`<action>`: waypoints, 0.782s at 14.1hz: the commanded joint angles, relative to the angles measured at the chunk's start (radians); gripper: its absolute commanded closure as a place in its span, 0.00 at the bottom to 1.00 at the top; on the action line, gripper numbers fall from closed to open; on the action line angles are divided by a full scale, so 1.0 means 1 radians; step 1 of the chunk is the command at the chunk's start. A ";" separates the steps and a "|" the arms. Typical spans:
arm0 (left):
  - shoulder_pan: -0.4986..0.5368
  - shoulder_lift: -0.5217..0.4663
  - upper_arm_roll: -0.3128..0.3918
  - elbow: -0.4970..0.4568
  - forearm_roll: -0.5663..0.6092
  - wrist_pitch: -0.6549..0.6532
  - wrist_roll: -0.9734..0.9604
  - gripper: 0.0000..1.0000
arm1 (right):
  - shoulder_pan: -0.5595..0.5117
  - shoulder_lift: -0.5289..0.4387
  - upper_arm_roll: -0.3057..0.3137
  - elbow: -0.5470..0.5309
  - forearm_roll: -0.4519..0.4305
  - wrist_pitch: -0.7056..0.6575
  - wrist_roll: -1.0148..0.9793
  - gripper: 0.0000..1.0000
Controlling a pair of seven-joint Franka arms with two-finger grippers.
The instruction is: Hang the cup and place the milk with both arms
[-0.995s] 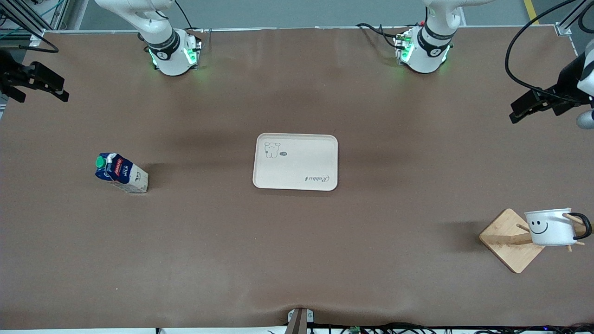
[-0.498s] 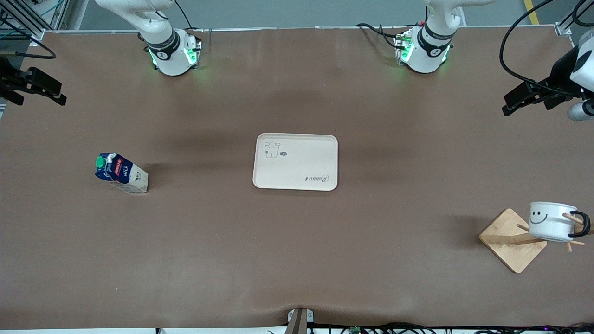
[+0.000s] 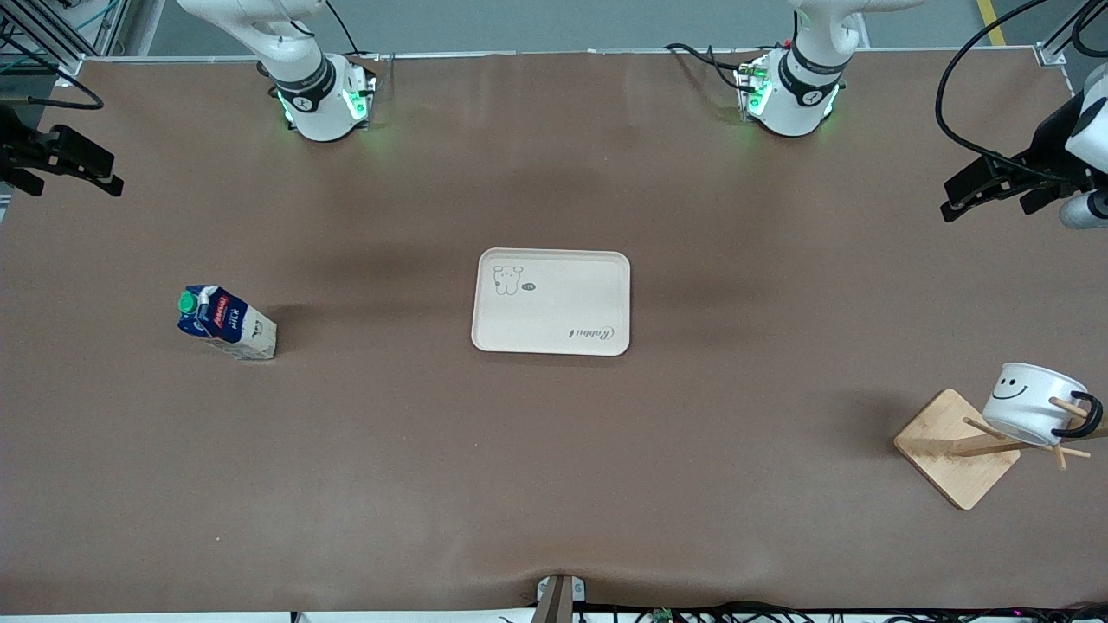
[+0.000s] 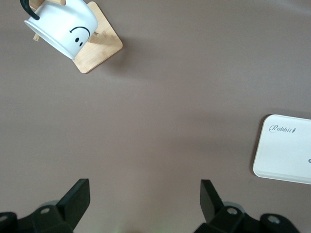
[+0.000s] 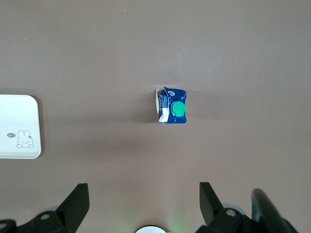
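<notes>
The white cup with a smiley face hangs tilted by its black handle on a peg of the wooden rack, near the front camera at the left arm's end. It also shows in the left wrist view. My left gripper is open and empty, up in the air over the table's edge at that end; its own view shows bare table between the jaws. The milk stands at the right arm's end. My right gripper is open and empty, high over the table with the milk below it.
A cream tray with a rabbit drawing lies at the middle of the brown table. It shows at the edge of the left wrist view and of the right wrist view. Black cables hang by the left arm.
The cup has swung on its peg from nearly upright to tilted. The left gripper has shifted slightly away from the rack. The right gripper barely moved.
</notes>
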 commanded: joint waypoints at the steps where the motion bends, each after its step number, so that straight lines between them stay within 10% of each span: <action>1: -0.005 -0.028 0.005 -0.038 0.014 0.018 0.011 0.00 | -0.016 0.009 0.010 0.024 -0.014 -0.011 -0.002 0.00; 11: -0.008 -0.022 -0.003 -0.009 0.016 0.010 0.007 0.00 | -0.043 0.019 0.010 0.024 -0.002 -0.008 -0.002 0.00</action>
